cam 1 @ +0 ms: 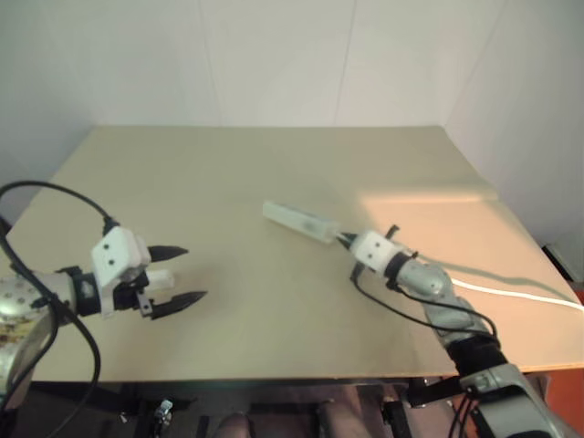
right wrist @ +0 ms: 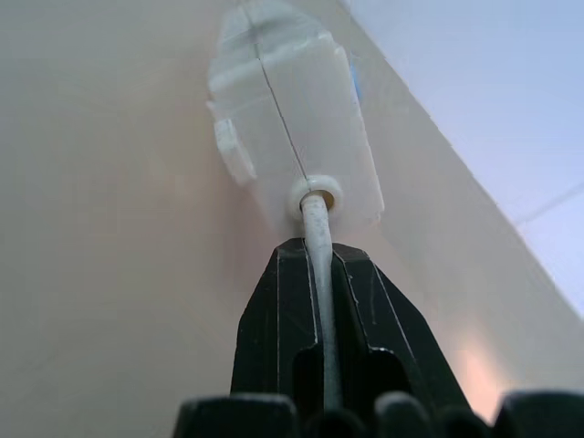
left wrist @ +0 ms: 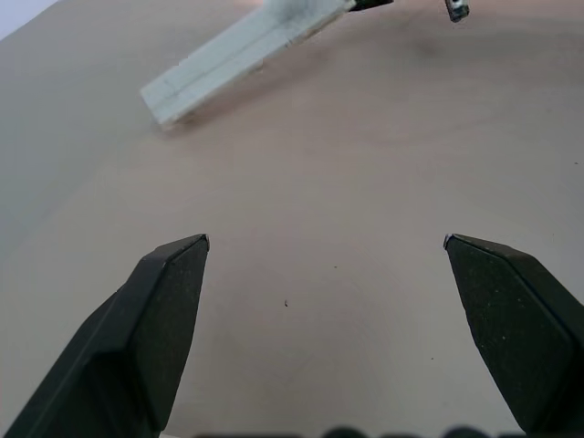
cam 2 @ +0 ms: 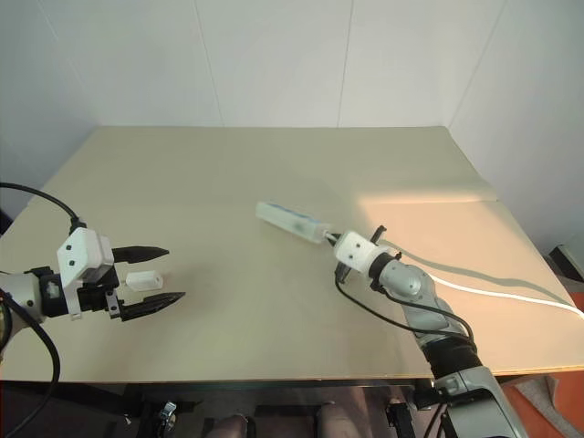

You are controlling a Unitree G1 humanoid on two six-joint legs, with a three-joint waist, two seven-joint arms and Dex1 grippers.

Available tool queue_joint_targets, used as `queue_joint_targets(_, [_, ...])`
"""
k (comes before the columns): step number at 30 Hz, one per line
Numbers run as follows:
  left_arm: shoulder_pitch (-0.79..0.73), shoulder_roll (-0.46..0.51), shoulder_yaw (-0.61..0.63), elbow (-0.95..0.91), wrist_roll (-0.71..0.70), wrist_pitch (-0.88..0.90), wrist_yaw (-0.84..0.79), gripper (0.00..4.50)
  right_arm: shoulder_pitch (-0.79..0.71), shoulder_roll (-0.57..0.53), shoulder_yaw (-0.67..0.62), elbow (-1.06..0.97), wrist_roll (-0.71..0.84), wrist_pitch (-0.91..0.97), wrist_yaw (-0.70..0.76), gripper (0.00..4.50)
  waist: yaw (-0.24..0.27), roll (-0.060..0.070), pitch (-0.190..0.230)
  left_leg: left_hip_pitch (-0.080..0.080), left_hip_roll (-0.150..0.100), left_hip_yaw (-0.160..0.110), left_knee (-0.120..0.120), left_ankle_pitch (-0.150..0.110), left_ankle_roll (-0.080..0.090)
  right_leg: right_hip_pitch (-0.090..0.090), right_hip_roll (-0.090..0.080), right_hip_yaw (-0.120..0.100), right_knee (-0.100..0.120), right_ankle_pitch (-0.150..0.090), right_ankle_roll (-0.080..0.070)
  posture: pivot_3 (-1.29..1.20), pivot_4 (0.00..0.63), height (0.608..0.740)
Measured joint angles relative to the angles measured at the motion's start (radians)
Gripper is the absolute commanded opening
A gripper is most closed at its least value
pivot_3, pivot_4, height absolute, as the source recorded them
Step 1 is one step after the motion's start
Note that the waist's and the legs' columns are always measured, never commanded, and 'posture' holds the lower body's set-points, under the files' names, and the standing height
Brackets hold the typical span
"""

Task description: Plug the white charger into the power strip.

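Observation:
The power strip [cam 1: 299,222] is a long white bar near the table's middle, pointing up and to the left. My right gripper [cam 1: 345,240] is shut on its white cable [right wrist: 321,239] right where the cable leaves the strip's end [right wrist: 301,119]. A sliver of blue [right wrist: 354,87] shows along one side of the strip. The white charger [cam 2: 144,280] is a small block on the table at the left, seen from above between the two black fingers of my left gripper [cam 2: 169,274]. That gripper is open, its fingers [left wrist: 164,319] wide apart and holding nothing.
The strip's cable [cam 1: 511,292] trails right across the tan table [cam 1: 274,164] and off its right edge. White walls close the back and the right side. A black cable [cam 1: 55,196] loops over my left arm.

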Motion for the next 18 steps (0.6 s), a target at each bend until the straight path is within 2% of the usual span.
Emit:
queue_joint_targets(2, [0.000,0.000,0.000,0.000,0.000,-0.001,0.000,4.50,0.008,-0.013,0.030,0.030,-0.036,-0.068,0.012,0.03,-0.001,0.000,0.000,0.000,0.000,0.000,0.000,0.000,0.000,0.000,0.000,0.000,0.000,0.000,0.000,0.00,0.150,0.740])
queue_joint_targets(7, [0.000,0.000,0.000,0.000,0.000,-0.001,-0.002,4.50,0.006,-0.025,0.054,0.074,-0.067,-0.148,0.031,1.60,0.001,0.000,0.000,0.001,0.000,0.000,0.000,0.000,0.000,0.001,0.000,0.000,0.000,0.000,0.000,0.00,0.150,0.740])
queue_joint_targets(12, [0.000,0.000,0.000,0.000,0.000,-0.001,-0.003,4.50,0.005,-0.030,0.053,0.082,-0.071,-0.174,0.037,3.51,0.001,0.000,0.000,0.001,0.000,0.000,0.000,0.000,0.000,0.001,0.000,0.000,0.000,0.000,0.000,0.00,0.150,0.740])
queue_joint_targets(15, [0.000,0.000,0.000,0.000,0.000,-0.001,-0.004,4.50,0.004,-0.044,0.040,0.069,-0.035,-0.175,0.077,4.45,0.002,0.000,0.000,0.002,0.000,0.000,0.000,0.000,0.000,0.002,0.000,0.000,0.000,0.000,0.000,0.00,0.150,0.740])
queue_joint_targets(18, [0.000,0.000,0.000,0.000,0.000,-0.001,-0.004,4.50,0.015,-0.058,0.024,0.050,0.022,-0.162,0.147,4.45,0.002,0.000,0.000,0.002,0.000,0.000,0.000,0.000,0.000,0.003,0.000,0.000,0.000,0.000,0.000,0.00,0.150,0.740])
